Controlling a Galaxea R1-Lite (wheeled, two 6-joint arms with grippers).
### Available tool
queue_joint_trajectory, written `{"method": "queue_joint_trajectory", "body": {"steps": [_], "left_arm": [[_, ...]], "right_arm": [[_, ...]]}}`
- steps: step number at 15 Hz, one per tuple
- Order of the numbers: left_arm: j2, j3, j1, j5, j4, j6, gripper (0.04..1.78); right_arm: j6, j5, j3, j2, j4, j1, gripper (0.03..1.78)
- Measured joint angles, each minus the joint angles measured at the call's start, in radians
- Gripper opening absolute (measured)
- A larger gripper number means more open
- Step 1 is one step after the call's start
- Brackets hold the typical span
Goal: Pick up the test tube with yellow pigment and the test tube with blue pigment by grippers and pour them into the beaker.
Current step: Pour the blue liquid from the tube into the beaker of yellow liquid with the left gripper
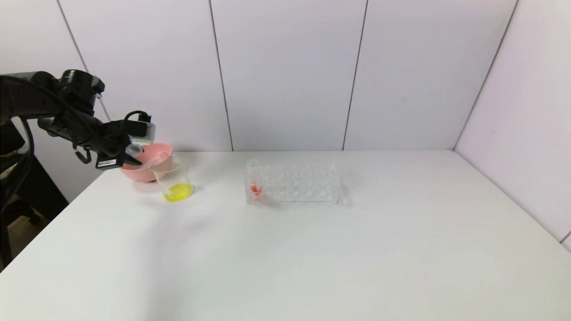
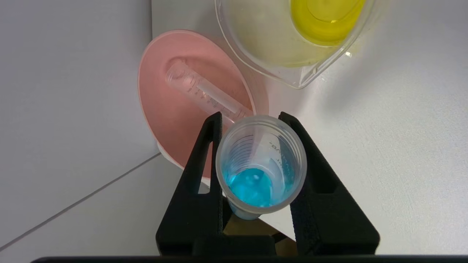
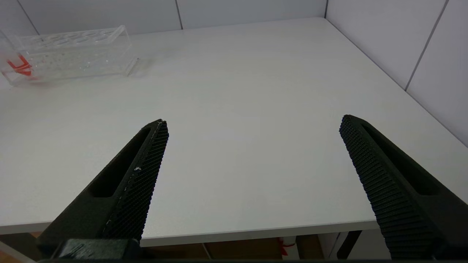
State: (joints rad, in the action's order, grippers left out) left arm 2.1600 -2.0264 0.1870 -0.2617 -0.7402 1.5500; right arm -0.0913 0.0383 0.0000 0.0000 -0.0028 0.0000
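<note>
My left gripper (image 1: 132, 157) (image 2: 250, 117) is shut on the test tube with blue pigment (image 2: 261, 164). It holds the tube above the table, beside the beaker (image 1: 176, 182) and next to the pink bowl. Blue liquid sits in the tube's bottom. The beaker (image 2: 292, 54) holds yellow liquid (image 1: 177, 192). A clear empty tube (image 2: 204, 95) lies in the pink bowl (image 2: 172, 120); no tube with yellow liquid shows. My right gripper (image 3: 254, 120) is open and empty over the table's near edge, out of the head view.
A clear many-holed rack (image 1: 295, 183) (image 3: 73, 54) stands mid-table with an orange-red tube (image 1: 255, 180) in its left end. The pink bowl (image 1: 147, 167) stands behind the beaker at the table's back left corner. Walls close the back and right.
</note>
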Motion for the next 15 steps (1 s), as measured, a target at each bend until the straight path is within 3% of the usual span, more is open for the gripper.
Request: {"method": "queue_joint_trajectory", "body": {"steps": [15], "left_arm": [[0.019, -0.003, -0.044, 0.067, 0.036, 0.124, 0.53]], "right_arm": [[0.0, 0.0, 0.0, 0.0, 0.0, 0.0, 1.71]]}}
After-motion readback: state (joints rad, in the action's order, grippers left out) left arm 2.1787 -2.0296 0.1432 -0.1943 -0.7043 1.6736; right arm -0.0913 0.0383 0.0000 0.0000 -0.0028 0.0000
